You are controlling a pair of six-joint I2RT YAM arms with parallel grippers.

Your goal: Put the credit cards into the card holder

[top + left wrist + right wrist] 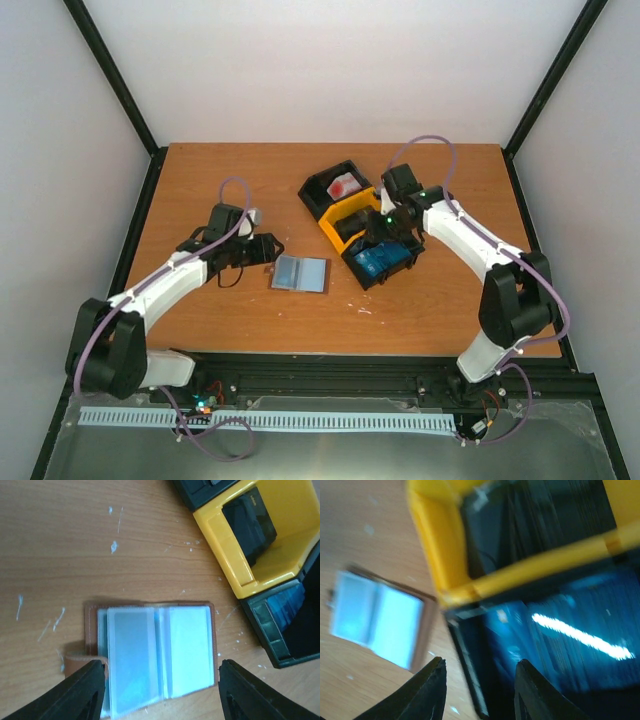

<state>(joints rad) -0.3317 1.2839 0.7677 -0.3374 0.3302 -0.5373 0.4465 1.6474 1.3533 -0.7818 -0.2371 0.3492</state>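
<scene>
1. Right gripper (480,667) fingers sit closest to the lens, spread apart and pinching nothing.
2. Blue credit cards (570,640) lie just ahead of it, a bit to its right, in the tray's (437,555) black end compartment. Dark cards (540,525) fill the yellow section beyond. It's blurry, so I can't call their long axis.
3. Right arm is the nearer one for the grab, I'd say.
4. Left gripper (160,672) is spread too. The card holder (157,650) lies open on the table (60,540) between its fingertips, long axis running finger to finger.
</scene>
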